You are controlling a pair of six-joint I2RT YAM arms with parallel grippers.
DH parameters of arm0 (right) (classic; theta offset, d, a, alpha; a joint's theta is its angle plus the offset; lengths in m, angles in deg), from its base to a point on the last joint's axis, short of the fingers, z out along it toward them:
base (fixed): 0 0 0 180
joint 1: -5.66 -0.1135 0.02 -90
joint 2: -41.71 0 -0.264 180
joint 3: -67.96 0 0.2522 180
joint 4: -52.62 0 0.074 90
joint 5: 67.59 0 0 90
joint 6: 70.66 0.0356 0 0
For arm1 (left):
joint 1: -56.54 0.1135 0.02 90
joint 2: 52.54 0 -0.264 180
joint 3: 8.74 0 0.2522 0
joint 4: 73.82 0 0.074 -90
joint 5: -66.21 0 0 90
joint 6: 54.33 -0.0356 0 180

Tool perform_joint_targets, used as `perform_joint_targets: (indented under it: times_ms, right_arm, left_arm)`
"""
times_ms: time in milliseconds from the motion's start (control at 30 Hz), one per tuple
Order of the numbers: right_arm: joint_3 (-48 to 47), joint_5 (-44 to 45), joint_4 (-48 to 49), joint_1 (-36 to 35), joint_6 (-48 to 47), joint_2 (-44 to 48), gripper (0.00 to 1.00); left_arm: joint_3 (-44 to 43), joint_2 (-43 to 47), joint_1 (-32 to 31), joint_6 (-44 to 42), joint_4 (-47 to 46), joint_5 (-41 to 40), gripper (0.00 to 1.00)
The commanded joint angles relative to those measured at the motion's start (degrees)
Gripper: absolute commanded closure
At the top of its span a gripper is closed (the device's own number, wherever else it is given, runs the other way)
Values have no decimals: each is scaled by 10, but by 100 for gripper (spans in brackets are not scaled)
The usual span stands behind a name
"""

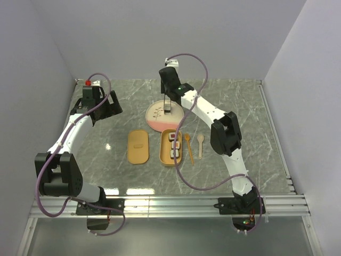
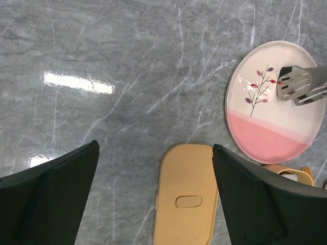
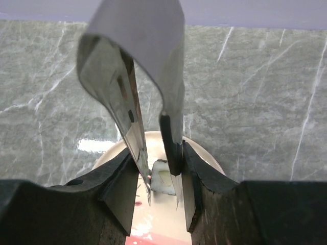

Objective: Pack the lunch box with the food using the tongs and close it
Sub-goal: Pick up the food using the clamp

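My right gripper [image 3: 158,176] has its jaws pinched on the tongs [image 3: 148,102], tips down over the plate [image 1: 155,113] at upper centre, straddling one sushi piece [image 3: 162,179] lying there. Left gripper [image 2: 153,168] hangs at upper left, jaws wide, holding nothing. Lunch box [image 1: 171,146] sits mid-frame on the table [image 1: 96,138] with a few rolls [image 1: 172,145] already inside; lid [image 1: 137,146] lies flat just left of it. A fork and a spoon sit right of the box. Left to do, I'd say: move this last piece, then put the lid on.
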Motion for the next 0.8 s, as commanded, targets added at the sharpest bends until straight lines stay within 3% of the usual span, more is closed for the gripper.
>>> perform_joint_targets:
  times_ms: [0,367,767]
  right_arm:
    - [35,7,28,-2,-10,69,72]
    - [98,7,40,-17,-8,134,75]
    - [232,15,50,-47,-4,260,76]
  left_arm:
    - [-24,4,2,-8,-19,11,1]
    - [-17,23,2,-7,-18,12,1]
    - [7,61,2,-2,-21,16,1]
